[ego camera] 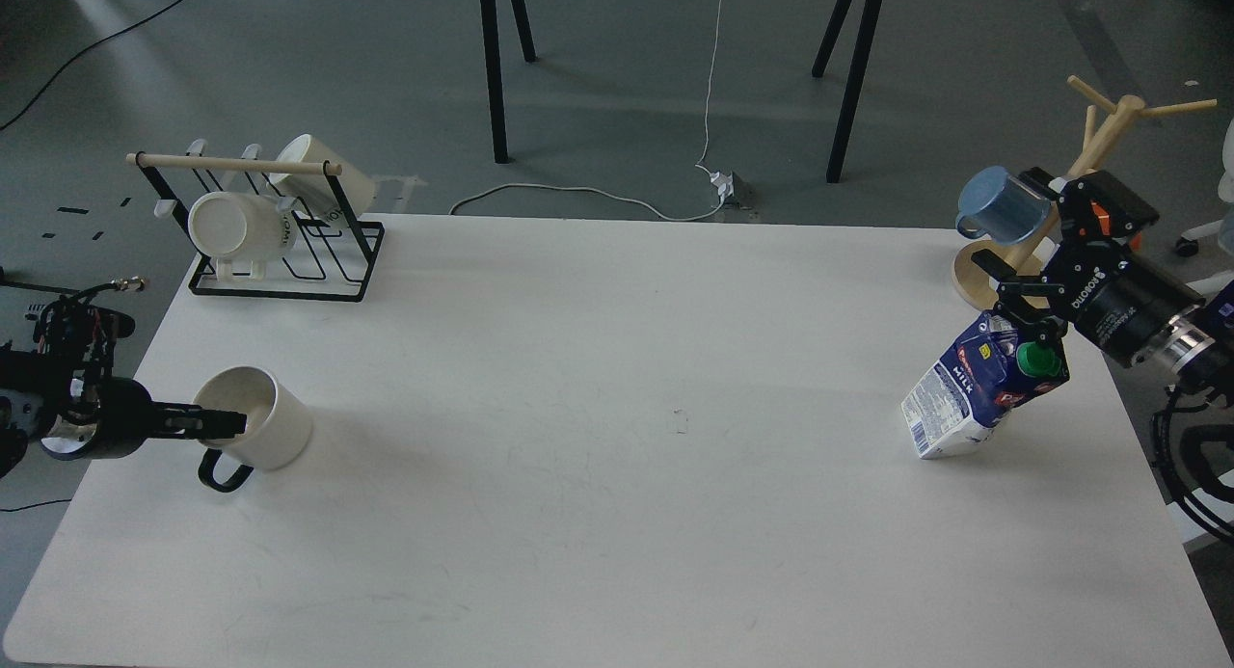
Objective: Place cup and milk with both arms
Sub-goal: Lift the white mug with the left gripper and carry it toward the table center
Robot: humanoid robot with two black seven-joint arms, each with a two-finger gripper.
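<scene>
Head view shows a white table (598,514) with the two task things at opposite ends. Near the left edge sits the cup (258,417), a white mug with a black loop handle (224,472) pointing toward the front edge; it looks tipped a little toward the left arm. The left gripper (220,421) reaches in from the left edge, and its fingers pinch the cup's near rim, one apparently inside the mouth and one outside, though the dark fingers are hard to tell apart.

Near the right edge the milk carton (979,388) stands upright, its gabled top with the green screw cap (1038,360) close to the right arm. In the picture its long axis runs from lower left to upper right. The right gripper (1024,313) has its fingers on either side of the carton's top, open and not pinching it.

Behind, a black wire rack (280,263) at the back left corner holds lettered white mugs, and a wooden mug tree (1089,167) at the back right corner carries a blue mug (1003,205).

Only the left arm already has the thing nearer to it, so I judge that the coming move turns on carrying both inward.
</scene>
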